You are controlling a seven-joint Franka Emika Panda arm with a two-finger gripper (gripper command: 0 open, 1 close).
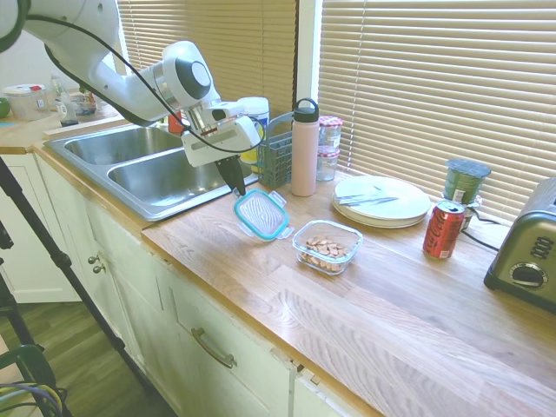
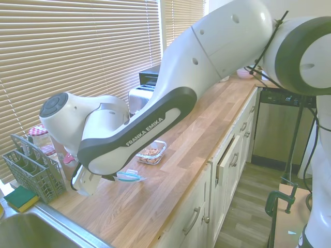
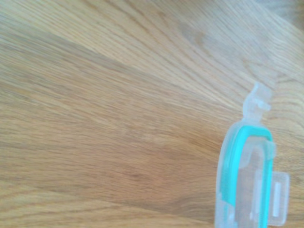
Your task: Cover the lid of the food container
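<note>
The claw [image 1: 237, 186] is closed on the near edge of the lid [image 1: 261, 214], holding it tilted just above the wooden bench [image 1: 365, 304] beside the sink [image 1: 148, 169], while the food container [image 1: 327, 247] with nuts sits close by, uncovered

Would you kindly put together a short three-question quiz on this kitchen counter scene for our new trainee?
1. True or false: the clear plastic lid with the teal rim already sits on the clear glass container of brown nuts.
2. What is the gripper holding?
A. a red soda can
B. the lid
C. a white plate
3. Fill in: in the first exterior view, the tall pink bottle with the black cap stands right beside a green ______ caddy.

Key
1. False: the lid is tilted, held by one edge, short of the open container.
2. B.
3. cutlery.
</note>
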